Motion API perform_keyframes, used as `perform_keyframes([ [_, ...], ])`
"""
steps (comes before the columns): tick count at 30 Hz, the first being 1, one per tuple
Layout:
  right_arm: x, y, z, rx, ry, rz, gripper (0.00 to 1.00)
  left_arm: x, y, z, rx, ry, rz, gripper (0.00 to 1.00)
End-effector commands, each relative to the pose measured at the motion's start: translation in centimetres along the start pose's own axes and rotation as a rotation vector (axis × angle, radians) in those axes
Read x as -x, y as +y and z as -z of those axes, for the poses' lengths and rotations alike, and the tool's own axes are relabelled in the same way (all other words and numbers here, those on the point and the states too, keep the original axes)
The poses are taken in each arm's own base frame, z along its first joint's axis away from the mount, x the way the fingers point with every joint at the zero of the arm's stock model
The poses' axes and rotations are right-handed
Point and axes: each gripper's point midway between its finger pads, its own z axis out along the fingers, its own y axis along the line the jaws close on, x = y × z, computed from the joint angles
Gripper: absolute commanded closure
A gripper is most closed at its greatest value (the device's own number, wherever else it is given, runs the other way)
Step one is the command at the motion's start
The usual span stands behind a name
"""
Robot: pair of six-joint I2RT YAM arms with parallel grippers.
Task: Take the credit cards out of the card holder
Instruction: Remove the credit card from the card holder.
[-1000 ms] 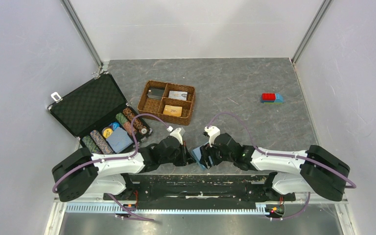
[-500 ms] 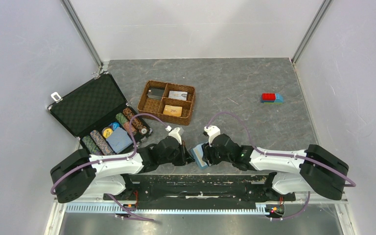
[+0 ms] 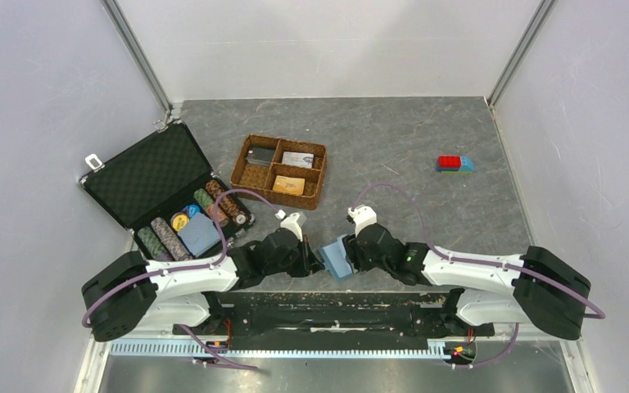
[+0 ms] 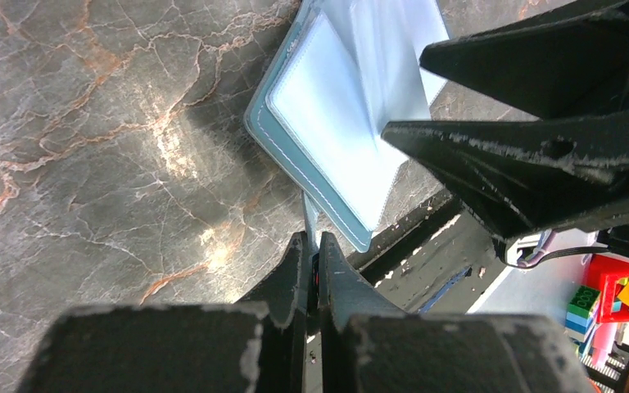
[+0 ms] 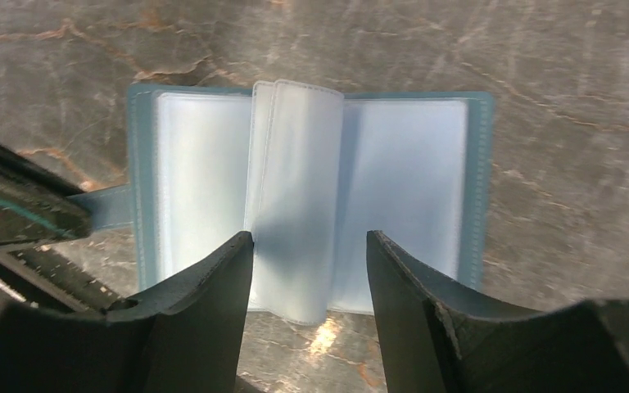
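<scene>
Far to my left lies a black case (image 3: 143,173), hard-shelled with a ridged foam lining in the lid. Rolls of striped poker chips (image 3: 217,203) are laid in its base. Next comes the woven brown wicker tray (image 3: 252,175), split into three compartments. A dark flat piece (image 3: 260,155) is in the left one, a pale card (image 3: 298,160) in the far-right and a flat orange card (image 3: 288,185) in the near-right. Any print on them is too small to read.

My left gripper (image 4: 311,246) is pinched tight on the thin teal strap (image 4: 309,214) of the card holder (image 4: 328,123). The holder lies open on the veined grey stone-look table (image 3: 393,139), just in front of the arm bases, between my two grippers. Its cover is matte teal-blue with a stitched edge. Its milky clear plastic sleeves (image 5: 295,188) stand up at the spine, and I cannot tell whether they hold a card.

My right gripper (image 5: 309,239) hangs over those sleeves, its rough black fingers (image 5: 205,311) partway apart on either side of them. I cannot tell whether they touch.

Far right sits a small red and blue toy block (image 3: 454,164).
</scene>
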Motion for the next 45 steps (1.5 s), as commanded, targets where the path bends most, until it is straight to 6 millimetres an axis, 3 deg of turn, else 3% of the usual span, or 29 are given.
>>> perform_keyframes([
  [1,2.4,-2.4,1.2,-0.154,-0.060,0.004,0.44,0.9,-0.2,0.3,-0.008,-0.044,-0.045,0.98],
  [7,3.8,-5.0,3.3,-0.276,-0.075,-0.030,0.45,0.7,-0.3,0.3,-0.015,-0.036,-0.049,0.98],
  [11,5.3,-5.3,4.5,-0.307,-0.098,-0.042,0.46,0.7,-0.5,0.3,-0.022,-0.036,-0.049,0.98],
  [14,6.4,-3.7,4.6,-0.225,-0.115,-0.042,0.47,0.8,-0.7,0.3,-0.029,-0.035,-0.047,0.98],
  [19,7.8,2.5,4.3,0.133,-0.187,-0.053,0.53,0.7,-0.9,0.2,-0.038,-0.032,-0.043,0.98],
  [23,6.2,4.9,3.3,0.271,-0.144,-0.053,0.51,0.7,-1.0,0.1,-0.043,-0.032,-0.041,0.98],
  [26,5.2,4.3,2.4,0.240,-0.124,-0.045,0.41,0.7,-1.0,0.2,-0.044,-0.033,-0.041,0.98],
  [30,4.3,3.7,1.5,0.209,-0.099,-0.021,0.37,0.6,-0.8,0.1,-0.040,-0.031,-0.040,0.98],
  [38,1.6,4.8,0.2,0.274,-0.010,-0.025,0.35,0.7,-1.0,0.1,-0.046,-0.033,-0.038,0.98],
  [45,0.8,2.8,-0.8,0.158,-0.006,-0.019,0.36,0.6,-0.9,0.1,-0.041,-0.031,-0.038,0.98],
])
